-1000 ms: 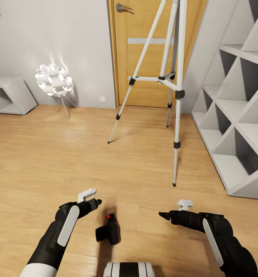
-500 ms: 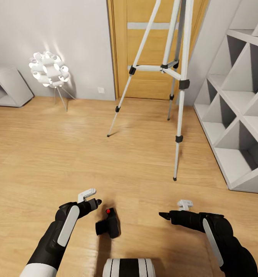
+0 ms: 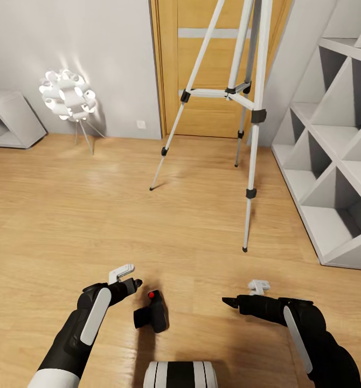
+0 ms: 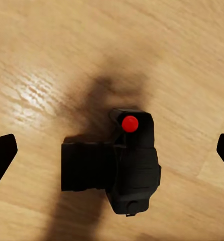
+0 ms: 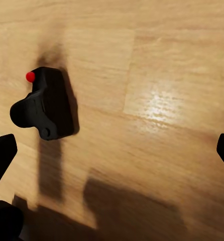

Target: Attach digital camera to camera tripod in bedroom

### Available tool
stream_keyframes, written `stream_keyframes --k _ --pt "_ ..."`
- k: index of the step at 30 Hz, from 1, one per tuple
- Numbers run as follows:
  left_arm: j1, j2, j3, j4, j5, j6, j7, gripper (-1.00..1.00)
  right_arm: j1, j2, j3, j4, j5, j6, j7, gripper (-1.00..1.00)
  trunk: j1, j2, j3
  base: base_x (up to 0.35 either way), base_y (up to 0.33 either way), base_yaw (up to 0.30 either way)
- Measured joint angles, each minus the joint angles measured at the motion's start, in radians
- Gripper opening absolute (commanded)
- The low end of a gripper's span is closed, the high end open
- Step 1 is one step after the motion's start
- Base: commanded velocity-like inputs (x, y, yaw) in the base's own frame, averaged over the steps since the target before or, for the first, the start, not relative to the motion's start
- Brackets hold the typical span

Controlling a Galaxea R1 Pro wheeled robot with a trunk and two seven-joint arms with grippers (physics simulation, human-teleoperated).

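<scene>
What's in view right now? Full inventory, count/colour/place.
digital camera: 1, black with red button, on the floor between the two grippers, lens toward the robot's left
camera tripod: 1, silver legs with black joints, standing ahead in front of the door
door: 1, oak with frosted strip, in the far wall
ball lamp: 1, white, lit, on thin legs by the far wall, left
cube shelf: 1, white, along the right side
low unit: 1, pale grey, far left
floor: light wood planks
left gripper: black and white, open, left of the camera
right gripper: black and white, open, right of the camera
</scene>
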Motion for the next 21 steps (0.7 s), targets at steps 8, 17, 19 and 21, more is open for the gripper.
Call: stream_keyframes --k 8,17,19,21 --pt "0.0 0.0 0.0 0.0 0.0 0.0 0.0 1.0 0.0 0.0 0.0 0.0 0.0 0.0 0.0 1.0 0.0 0.0 0.0 0.0 0.0 0.0" --pt "0.0 0.0 0.0 0.0 0.0 0.0 0.0 1.0 0.0 0.0 0.0 0.001 0.0 0.0 0.0 1.0 0.0 0.0 0.0 0.0 0.0 0.0" --pt "0.0 0.0 0.0 0.0 0.0 0.0 0.0 1.0 0.0 0.0 0.001 0.001 -0.001 0.0 0.0 1.0 0.0 0.0 0.0 0.0 0.0 0.0" --pt "0.0 0.0 0.0 0.0 0.0 0.0 0.0 1.0 0.0 0.0 0.001 0.001 -0.001 0.0 0.0 1.0 0.0 0.0 0.0 0.0 0.0 0.0"
